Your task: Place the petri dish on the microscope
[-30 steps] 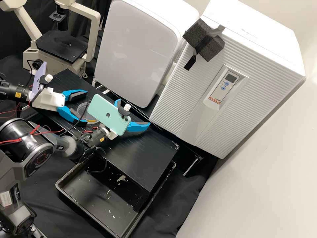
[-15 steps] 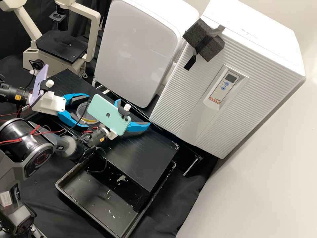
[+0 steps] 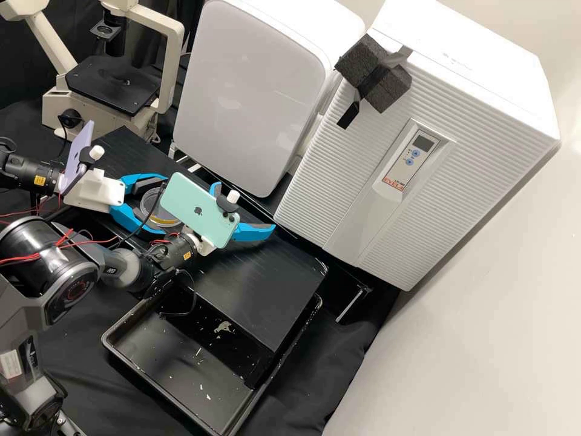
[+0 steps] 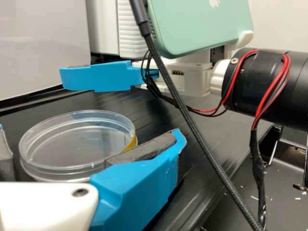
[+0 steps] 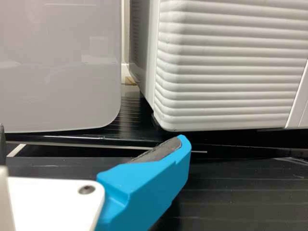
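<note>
Presumably for two-sided gripping, the clear, round petri dish (image 4: pixel 72 149) was flanked on the black bench (image 3: pixel 260 290) by the blue-fingered left gripper (image 3: pixel 165 205), jaws apart; the right gripper (image 3: pixel 246 207) was spread nearby.

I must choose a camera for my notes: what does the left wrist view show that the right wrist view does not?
Left wrist view: the petri dish, the right arm's light-green phone and red wires.
Right wrist view: the smooth pale door's rounded lower corner and a thin pale strip beneath it.
Both views: the right gripper, the ribbed white cabinet and the black bench.
</note>
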You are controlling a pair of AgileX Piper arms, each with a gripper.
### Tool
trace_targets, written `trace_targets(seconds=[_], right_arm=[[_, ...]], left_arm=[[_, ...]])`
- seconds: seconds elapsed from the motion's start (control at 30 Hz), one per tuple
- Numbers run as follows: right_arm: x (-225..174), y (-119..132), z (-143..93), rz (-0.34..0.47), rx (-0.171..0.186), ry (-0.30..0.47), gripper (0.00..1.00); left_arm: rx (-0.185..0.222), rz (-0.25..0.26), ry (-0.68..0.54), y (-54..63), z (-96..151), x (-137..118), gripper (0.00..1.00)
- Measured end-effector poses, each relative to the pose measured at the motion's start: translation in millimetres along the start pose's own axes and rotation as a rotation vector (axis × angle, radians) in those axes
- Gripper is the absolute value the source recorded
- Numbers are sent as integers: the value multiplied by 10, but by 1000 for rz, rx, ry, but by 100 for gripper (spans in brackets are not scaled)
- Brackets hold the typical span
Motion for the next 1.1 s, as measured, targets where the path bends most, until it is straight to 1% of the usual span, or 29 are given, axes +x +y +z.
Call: trace_targets(seconds=[0.13, 0.33, 0.6, 0.73, 0.9, 1.07, 1.1], right_arm=[[0, 0, 0, 0, 0, 0, 100], [0, 0, 0, 0, 0, 0, 100], [0, 0, 0, 0, 0, 0, 100], [0, 0, 0, 0, 0, 0, 100], [0, 0, 0, 0, 0, 0, 100], [0, 0, 0, 0, 0, 0, 100], [0, 0, 0, 0, 0, 0, 100]], left_arm=[[4, 1, -4, -13, -1, 19, 100], [-2, -2, -4, -21, -3, 23, 100], [-5, 38, -23, -82, -16, 77, 100], [-6, 46, -27, -115, -24, 99, 100], [-7, 61, -34, -129, -26, 112, 100], [-7, 63, -35, -145, -30, 121, 100], [-8, 65, -37, -164, -35, 126, 100]])
